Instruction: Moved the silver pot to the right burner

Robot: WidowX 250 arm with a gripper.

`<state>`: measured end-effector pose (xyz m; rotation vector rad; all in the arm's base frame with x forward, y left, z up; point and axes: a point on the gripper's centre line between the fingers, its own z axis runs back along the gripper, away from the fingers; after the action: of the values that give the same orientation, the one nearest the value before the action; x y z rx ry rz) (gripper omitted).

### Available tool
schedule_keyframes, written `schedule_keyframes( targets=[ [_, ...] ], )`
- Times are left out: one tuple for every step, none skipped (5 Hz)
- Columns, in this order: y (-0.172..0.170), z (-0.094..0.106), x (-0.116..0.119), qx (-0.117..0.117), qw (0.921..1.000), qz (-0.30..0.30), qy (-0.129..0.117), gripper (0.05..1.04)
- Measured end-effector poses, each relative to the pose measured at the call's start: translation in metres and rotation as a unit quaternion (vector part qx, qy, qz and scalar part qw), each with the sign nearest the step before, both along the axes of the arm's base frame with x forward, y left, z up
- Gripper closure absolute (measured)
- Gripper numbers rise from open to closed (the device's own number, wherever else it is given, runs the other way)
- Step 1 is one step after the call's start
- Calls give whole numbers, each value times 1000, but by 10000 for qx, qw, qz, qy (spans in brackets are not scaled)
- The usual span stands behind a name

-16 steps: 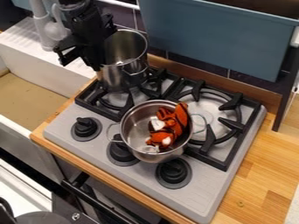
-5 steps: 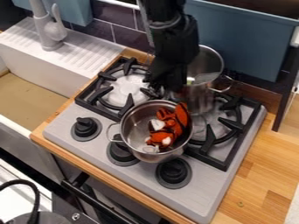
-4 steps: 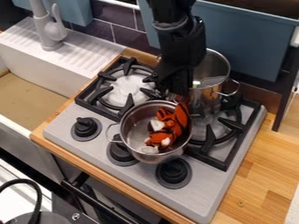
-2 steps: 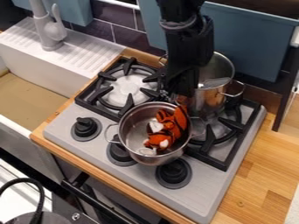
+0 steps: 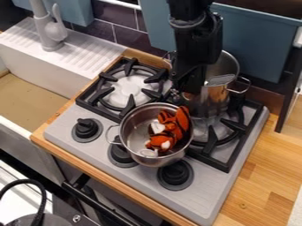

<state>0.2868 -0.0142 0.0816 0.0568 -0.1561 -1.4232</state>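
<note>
While at burner, pot by tool

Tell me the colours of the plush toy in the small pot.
Orange, black and white, camera view.

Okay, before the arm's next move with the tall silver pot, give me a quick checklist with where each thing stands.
1. Left burner free of pots: ok.
2. Tall silver pot centred on the right burner: not ok, it's toward the back.
3. Pot's base resting on the grate: cannot tell.
4. Gripper free of the pot: cannot tell.
5. Small pot upright: ok.
6. Orange toy inside the small pot: ok.
</note>
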Motion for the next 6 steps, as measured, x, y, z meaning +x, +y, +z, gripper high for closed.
schedule_keyframes(
  targets=[
    [5, 10, 4, -123, 9999, 64, 36, 644],
    [13, 19, 4, -253, 9995, -18, 198, 348],
    [25, 27, 4, -277, 9992, 101, 283, 105],
    [40, 40, 9, -286, 9989, 270, 246, 85],
    [62, 47, 11, -310, 9986, 375, 229, 85],
    [81, 47, 11, -291, 9986, 402, 154, 85]
  ],
)
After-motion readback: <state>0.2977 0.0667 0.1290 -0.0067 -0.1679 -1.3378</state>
